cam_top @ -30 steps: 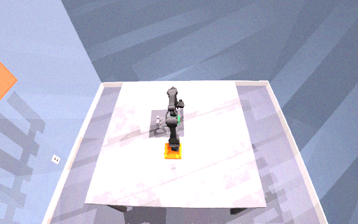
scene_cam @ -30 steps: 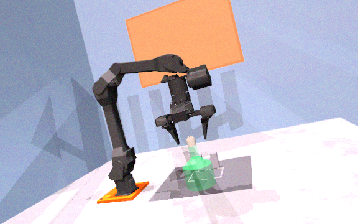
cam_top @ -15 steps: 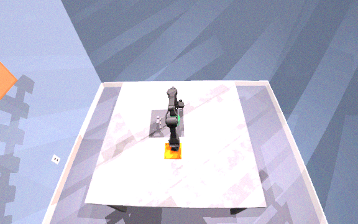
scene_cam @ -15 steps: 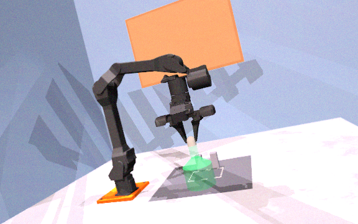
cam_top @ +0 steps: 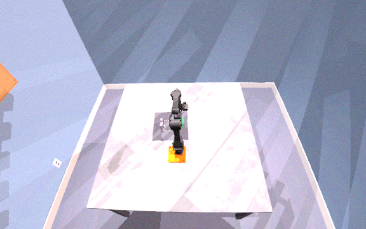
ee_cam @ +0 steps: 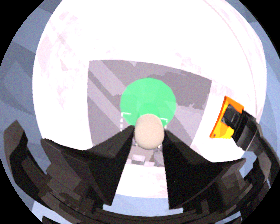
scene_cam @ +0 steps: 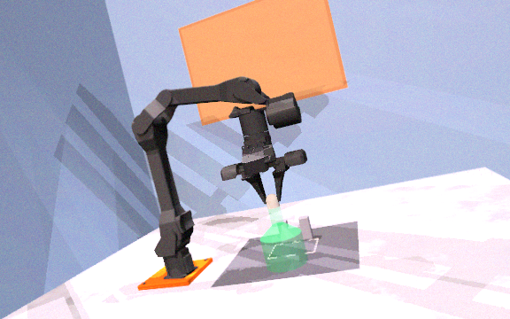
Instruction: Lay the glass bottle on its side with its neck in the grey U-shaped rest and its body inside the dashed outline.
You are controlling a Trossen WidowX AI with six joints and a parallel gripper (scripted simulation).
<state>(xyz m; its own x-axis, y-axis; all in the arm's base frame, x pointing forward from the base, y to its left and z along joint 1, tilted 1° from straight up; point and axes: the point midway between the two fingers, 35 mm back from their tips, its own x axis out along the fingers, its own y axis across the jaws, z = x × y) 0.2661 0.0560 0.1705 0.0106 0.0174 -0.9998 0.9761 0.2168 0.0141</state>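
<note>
Stopper (scene_cam: 272,201) (ee_cam: 149,132) between jaws (scene_cam: 273,202) shows in exterior and wrist, not top.

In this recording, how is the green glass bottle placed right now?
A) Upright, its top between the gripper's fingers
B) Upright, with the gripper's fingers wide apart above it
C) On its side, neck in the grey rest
A: the bottle stands on its base, and the gripper is closed on its tan top.
</note>
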